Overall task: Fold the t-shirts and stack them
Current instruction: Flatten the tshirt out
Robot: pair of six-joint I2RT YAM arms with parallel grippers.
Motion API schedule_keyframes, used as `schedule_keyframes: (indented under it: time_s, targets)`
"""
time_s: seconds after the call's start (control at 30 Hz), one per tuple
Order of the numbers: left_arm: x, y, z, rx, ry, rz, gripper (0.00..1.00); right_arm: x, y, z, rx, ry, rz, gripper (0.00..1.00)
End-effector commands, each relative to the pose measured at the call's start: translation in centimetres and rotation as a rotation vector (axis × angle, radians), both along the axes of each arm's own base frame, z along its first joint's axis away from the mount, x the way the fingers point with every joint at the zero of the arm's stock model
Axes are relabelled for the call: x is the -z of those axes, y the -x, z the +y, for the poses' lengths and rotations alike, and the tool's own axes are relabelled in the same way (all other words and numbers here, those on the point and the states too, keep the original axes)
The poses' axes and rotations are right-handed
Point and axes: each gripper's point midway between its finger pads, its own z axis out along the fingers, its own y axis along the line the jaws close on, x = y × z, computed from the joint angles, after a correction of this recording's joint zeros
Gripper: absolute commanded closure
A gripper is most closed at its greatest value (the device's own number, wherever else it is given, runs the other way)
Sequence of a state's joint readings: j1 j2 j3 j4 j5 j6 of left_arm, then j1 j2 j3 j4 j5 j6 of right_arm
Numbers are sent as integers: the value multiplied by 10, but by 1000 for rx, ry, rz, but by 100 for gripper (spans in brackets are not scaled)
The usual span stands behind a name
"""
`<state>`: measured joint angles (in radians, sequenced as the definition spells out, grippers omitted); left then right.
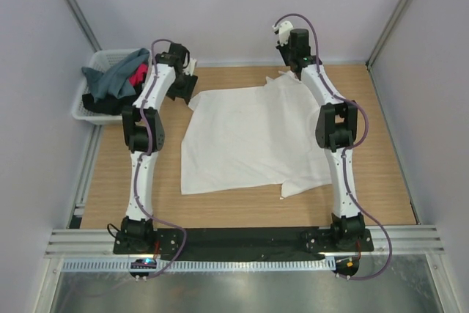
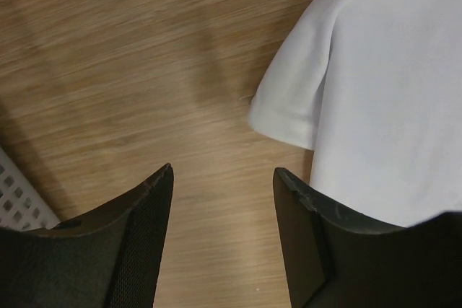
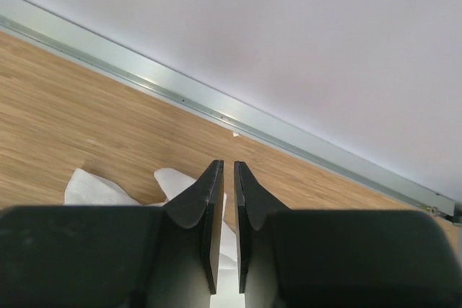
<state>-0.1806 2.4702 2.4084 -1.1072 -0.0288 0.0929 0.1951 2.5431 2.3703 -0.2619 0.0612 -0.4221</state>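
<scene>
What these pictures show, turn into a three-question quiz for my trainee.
1. True or false: the left hand is open above bare wood beside a sleeve.
2. Where are the coloured shirts? A in the basket; B on the bare wood; C draped on an arm.
3. Which garment does the right hand pinch?
Key: 1 true; 2 A; 3 none.

white t-shirt [image 1: 249, 133] soft matt cloth; table [image 1: 381, 108] matt wood grain; basket [image 1: 83, 111] plastic lattice

Four t-shirts [image 1: 249, 137], one basket [image 1: 110, 53], two arms [image 1: 141, 174]
</scene>
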Motion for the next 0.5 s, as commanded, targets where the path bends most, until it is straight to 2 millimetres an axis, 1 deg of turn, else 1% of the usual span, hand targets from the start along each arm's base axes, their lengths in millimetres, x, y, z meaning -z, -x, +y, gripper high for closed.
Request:
schedule_keyframes:
  time_s: [0.0, 0.07, 0.1, 0.13, 0.17, 0.2, 0.23, 0.27, 0.3, 0.37, 0.4, 0.43, 0.47]
  targets:
    - [14, -9, -11, 30, 52, 6, 42, -52, 6, -3, 10, -27, -76, 83]
    - [16, -16, -12, 35, 63, -7, 44, -56, 8, -3, 7, -27, -77, 83]
    - [24, -17, -13, 39, 68, 4, 44, -55, 8, -3, 6, -25, -73, 83]
    - [27, -19, -16, 45, 82, 6, 44, -57, 9, -4, 6, -24, -76, 83]
    - [23, -25, -18, 50, 94, -18, 44, -59, 9, -4, 7, -23, -79, 83]
    - [25, -27, -18, 47, 98, -20, 44, -58, 10, -4, 5, -18, -75, 83]
    - [31, -29, -19, 47, 101, -17, 44, -56, 10, -4, 3, -17, -74, 83]
    - [29, -34, -21, 49, 114, -32, 44, -58, 11, -5, 4, -14, -73, 83]
    - [31, -35, -21, 51, 114, -33, 44, -53, 12, -5, 2, -13, -62, 83]
    - [38, -37, -21, 48, 115, -29, 46, -55, 13, -6, 6, -10, -63, 82]
    - [39, -37, -20, 48, 118, -28, 47, -52, 15, -5, 8, -6, -56, 77]
    - [41, -38, -21, 50, 119, -26, 49, -52, 14, -8, 23, -2, -58, 75]
    - [45, -36, -22, 52, 130, -14, 51, -52, 14, -8, 26, -1, -60, 63]
